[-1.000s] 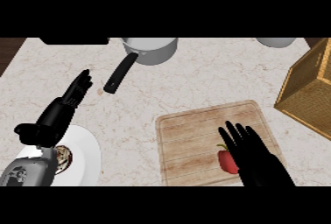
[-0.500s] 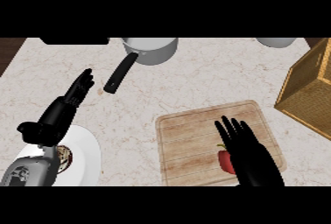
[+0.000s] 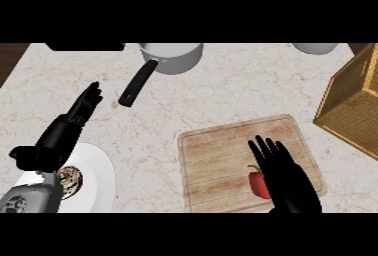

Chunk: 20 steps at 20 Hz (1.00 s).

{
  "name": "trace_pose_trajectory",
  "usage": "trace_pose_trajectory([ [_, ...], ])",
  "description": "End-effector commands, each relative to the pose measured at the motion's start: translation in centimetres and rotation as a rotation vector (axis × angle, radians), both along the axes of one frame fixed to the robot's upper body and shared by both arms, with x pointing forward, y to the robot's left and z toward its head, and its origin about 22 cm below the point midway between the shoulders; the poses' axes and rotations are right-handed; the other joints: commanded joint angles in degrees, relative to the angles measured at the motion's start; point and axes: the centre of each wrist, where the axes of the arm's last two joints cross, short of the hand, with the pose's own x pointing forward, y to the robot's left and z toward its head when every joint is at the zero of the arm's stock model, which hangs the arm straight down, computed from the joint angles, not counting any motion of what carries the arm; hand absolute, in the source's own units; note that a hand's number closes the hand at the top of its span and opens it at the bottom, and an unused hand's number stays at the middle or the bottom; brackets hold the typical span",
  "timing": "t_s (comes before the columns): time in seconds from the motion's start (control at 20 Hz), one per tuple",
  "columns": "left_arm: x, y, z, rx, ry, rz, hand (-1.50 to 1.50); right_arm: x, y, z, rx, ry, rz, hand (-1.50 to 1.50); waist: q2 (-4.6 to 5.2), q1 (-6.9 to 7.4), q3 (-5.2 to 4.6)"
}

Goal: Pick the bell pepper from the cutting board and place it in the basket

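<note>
The pepper (image 3: 258, 184) is lying on the cutting board (image 3: 221, 160), lower right of the frame, the right hand (image 3: 286, 176) hovering at its right edge, fingers straight and gripping nothing. The left hand (image 3: 70, 127) is resting open at the left. The pepper is probably light, firm and slick, so wrapping its broad middle is looking safest.

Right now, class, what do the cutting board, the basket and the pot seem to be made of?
Cutting board: likely wood, matte, pale with grain lines.
Basket: probably woven wicker, tan crosshatch weave.
Pot: seemingly metal, dull grey sheen; its black handle perhaps plastic.
</note>
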Motion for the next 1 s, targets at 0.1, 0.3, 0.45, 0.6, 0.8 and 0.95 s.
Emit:
trace_pose_trajectory([
  [0.1, 1.0, 0.6, 2.1, -0.009, 0.003, 0.001, 0.00, 1.8, 0.6, -0.5, -0.013, 0.078, 0.020, -1.50, 0.01, 0.10, 0.00],
  [0.3, 0.5, -0.1, 0.0, 0.013, -0.012, 0.001, 0.00, 1.1, 1.0, -3.4, -0.086, 0.110, 0.059, 1.50, 0.03, 0.07, 0.00],
  [0.45, -0.2, -1.3, -1.3, 0.004, -0.014, 0.002, 0.00, 0.4, 1.4, -1.8, -0.060, 0.086, 0.073, 1.50, -0.01, 0.01, 0.00],
  [0.6, 0.6, 0.7, 0.3, 0.003, 0.018, -0.005, 0.00, 0.7, -0.4, -2.9, -0.138, 0.071, 0.118, 1.50, 0.01, 0.09, 0.01],
  [0.8, 0.9, 1.6, -0.2, -0.003, -0.005, -0.014, 0.00, 1.7, 0.1, -2.3, -0.070, 0.068, -0.016, 1.50, 0.06, 0.07, 0.00],
  [0.95, 1.5, 0.3, 0.2, -0.017, -0.002, 0.006, 0.00, 2.6, 2.2, -2.8, 0.069, 0.130, -0.252, 1.50, 0.31, 0.12, 0.01],
])
